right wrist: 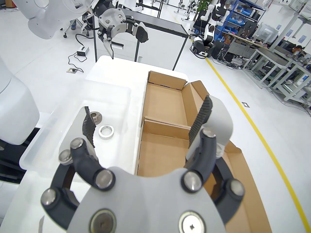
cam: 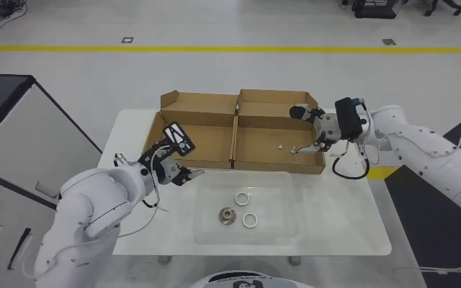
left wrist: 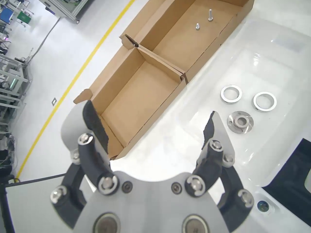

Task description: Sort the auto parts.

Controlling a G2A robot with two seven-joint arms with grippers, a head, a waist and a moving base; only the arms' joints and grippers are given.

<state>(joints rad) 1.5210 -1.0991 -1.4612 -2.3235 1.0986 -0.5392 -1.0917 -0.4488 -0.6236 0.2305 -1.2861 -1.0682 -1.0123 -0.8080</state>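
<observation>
Two silver rings and a flanged metal hub lie in the clear tray at the table's front. Behind it stand two cardboard boxes: the left box is bare inside, while the right box holds two bolts. My left gripper is open and holds nothing, hovering over the table by the tray's left end. My right gripper is open with nothing in it, above the right box's right part. One ring and the hub show past its fingers.
The white table has a bare strip left of the boxes. A dark-framed cabinet stands off the table's left side. A yellow floor line runs behind the table.
</observation>
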